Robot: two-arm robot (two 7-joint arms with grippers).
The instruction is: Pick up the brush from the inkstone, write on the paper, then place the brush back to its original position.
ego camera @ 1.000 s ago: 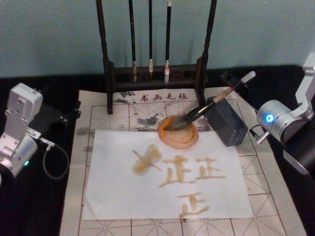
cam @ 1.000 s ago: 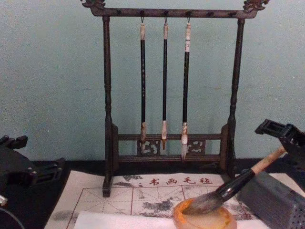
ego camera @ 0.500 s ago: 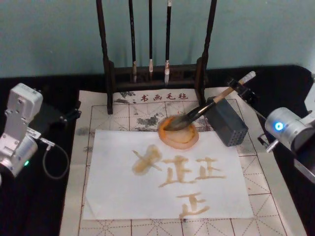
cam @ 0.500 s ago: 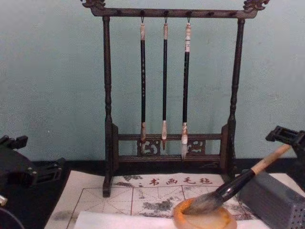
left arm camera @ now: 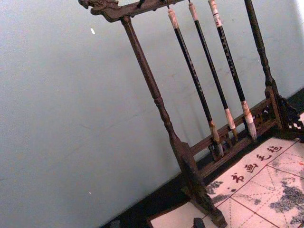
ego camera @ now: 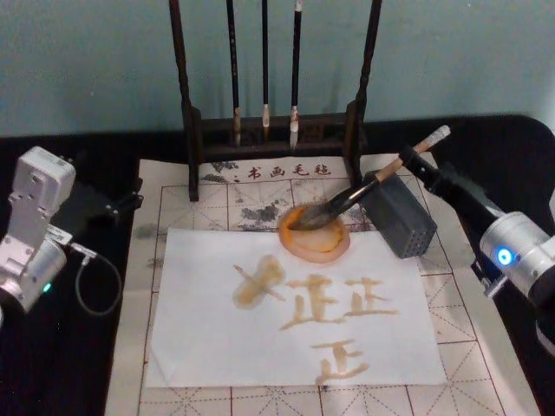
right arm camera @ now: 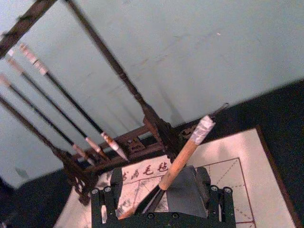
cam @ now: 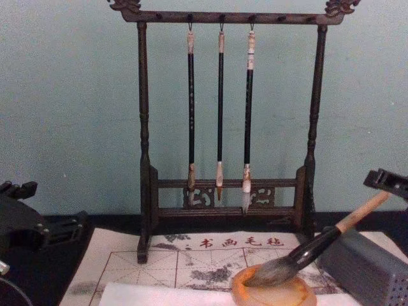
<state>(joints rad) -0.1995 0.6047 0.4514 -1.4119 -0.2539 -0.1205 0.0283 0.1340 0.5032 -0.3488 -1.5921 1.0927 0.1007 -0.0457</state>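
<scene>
Right gripper (ego camera: pixel 431 172) spread wide around brush (ego camera: pixel 368 184) handle, not touching; bristles in inkstone (ego camera: pixel 315 232).

I can read a row of four red characters, 书画毛毡, printed along the far edge of the beige mat (ego camera: pixel 173 195), just in front of the brush rack's (ego camera: pixel 273 130) base; they show in my head, chest and both wrist views. On the white paper (ego camera: pixel 199 347) I make out the character 正 brushed three times in pale tan strokes, two side by side near the middle and one below toward the near edge. The blotchy tan mark left of them I cannot read.
</scene>
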